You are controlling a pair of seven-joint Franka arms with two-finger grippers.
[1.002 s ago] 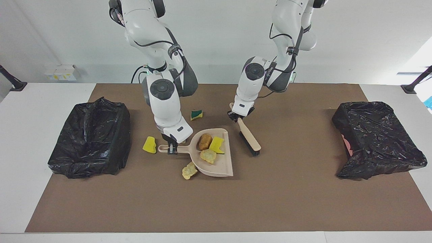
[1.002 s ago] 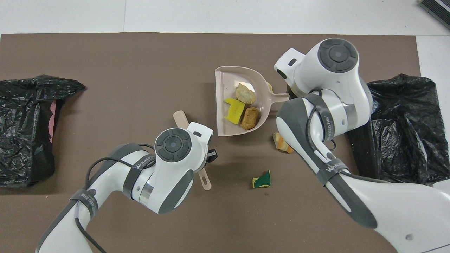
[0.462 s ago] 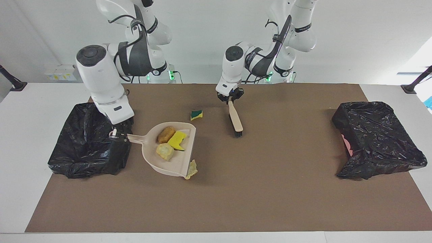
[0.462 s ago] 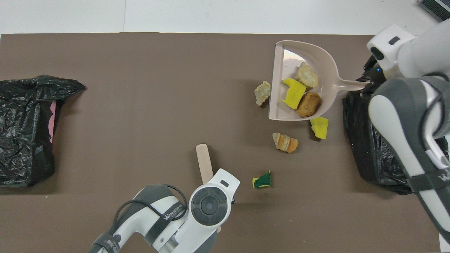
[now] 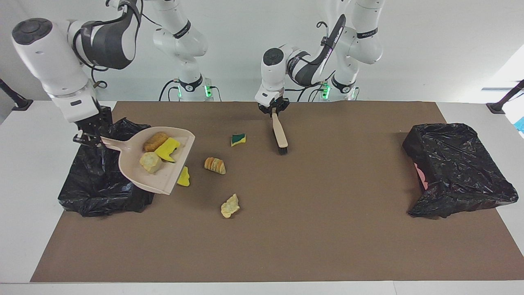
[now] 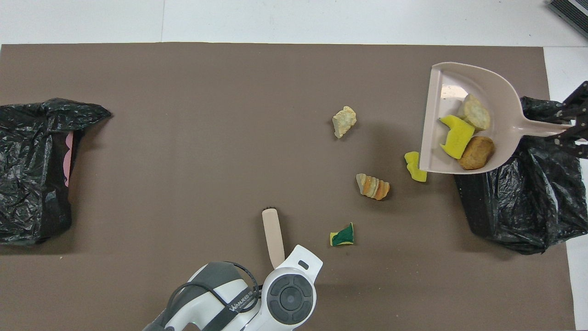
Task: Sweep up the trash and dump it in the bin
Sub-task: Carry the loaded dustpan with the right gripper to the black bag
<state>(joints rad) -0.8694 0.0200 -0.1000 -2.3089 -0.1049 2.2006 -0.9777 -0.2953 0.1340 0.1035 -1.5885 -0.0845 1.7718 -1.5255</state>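
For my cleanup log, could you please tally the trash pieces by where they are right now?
In the dustpan: 3 (brown lump, yellow wedge, pale chunk)
On the mat: 4 (yellow wedge, striped bread lump, pale chunk, green-and-yellow sponge)
Total: 7

A brown mat [image 5: 311,229] covers most of the white table [image 5: 24,172] in front of me. Toward my left arm's end of it sits a spare bin [image 5: 458,164] lined with a crumpled black bag, a pink patch [image 5: 421,175] showing on its side. Off the mat, near my right arm's end, a small white box [image 5: 73,87] with yellow marks stands against the wall. Black struts [image 5: 14,98] slant up from both corners nearest me.
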